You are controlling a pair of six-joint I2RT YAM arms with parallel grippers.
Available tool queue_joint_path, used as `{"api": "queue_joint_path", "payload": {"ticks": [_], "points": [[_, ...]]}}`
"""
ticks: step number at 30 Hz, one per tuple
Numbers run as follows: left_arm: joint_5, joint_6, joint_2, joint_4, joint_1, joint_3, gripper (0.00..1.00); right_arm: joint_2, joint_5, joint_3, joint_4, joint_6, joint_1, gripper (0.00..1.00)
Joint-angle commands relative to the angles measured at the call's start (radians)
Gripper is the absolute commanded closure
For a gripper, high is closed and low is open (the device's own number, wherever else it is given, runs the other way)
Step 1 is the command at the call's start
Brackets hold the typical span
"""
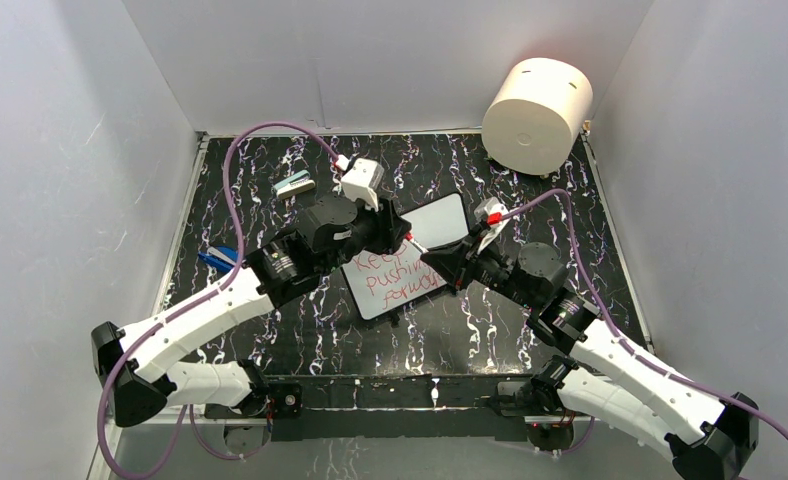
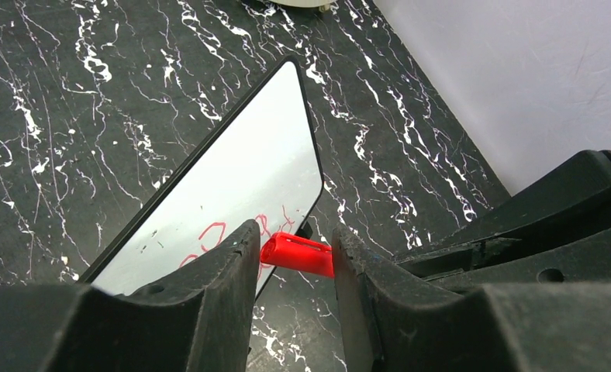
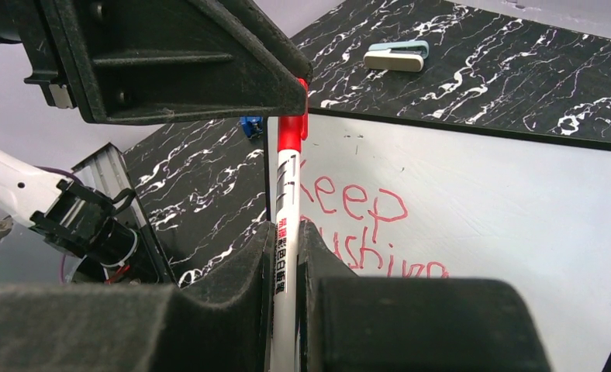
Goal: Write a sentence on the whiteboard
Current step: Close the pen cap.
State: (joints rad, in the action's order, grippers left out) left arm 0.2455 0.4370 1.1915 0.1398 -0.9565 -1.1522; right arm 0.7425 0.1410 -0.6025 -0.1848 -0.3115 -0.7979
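The whiteboard (image 1: 440,222) lies tilted mid-table, and the sentence (image 1: 398,278) "Keep pushing forward" is in red on its near half. In the right wrist view, "Keep" and part of "pushing" (image 3: 357,205) show on the board (image 3: 488,194). My right gripper (image 3: 286,232) is shut on the white marker (image 3: 285,209), which points away toward the left arm. Its red cap (image 3: 290,133) sits under a finger of the left gripper (image 1: 402,232). In the left wrist view the cap (image 2: 298,253) spans the gap between my left gripper's (image 2: 295,242) fingers, touching both, above the board's (image 2: 240,163) edge.
A cream cylinder (image 1: 537,115) stands at the back right corner. A small stapler (image 1: 294,185) lies at the back left, and a blue object (image 1: 220,258) lies near the left edge. White walls close in the table on three sides.
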Motion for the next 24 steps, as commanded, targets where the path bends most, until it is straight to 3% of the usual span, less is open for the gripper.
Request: {"api": "queue_joint_path", "payload": {"ticks": [1, 17, 24], "points": [[-0.005, -0.007, 0.004, 0.0, 0.004, -0.059, 0.63, -0.017, 0.006, 0.005, -0.077, -0.001, 0.002, 1.0], [-0.206, 0.084, 0.017, 0.016, 0.004, -0.029, 0.66, -0.019, -0.031, 0.007, -0.149, -0.002, 0.002, 1.0], [-0.022, 0.003, -0.052, 0.087, 0.004, -0.071, 0.57, -0.005, -0.04, -0.015, -0.104, 0.017, 0.003, 1.0]]}}
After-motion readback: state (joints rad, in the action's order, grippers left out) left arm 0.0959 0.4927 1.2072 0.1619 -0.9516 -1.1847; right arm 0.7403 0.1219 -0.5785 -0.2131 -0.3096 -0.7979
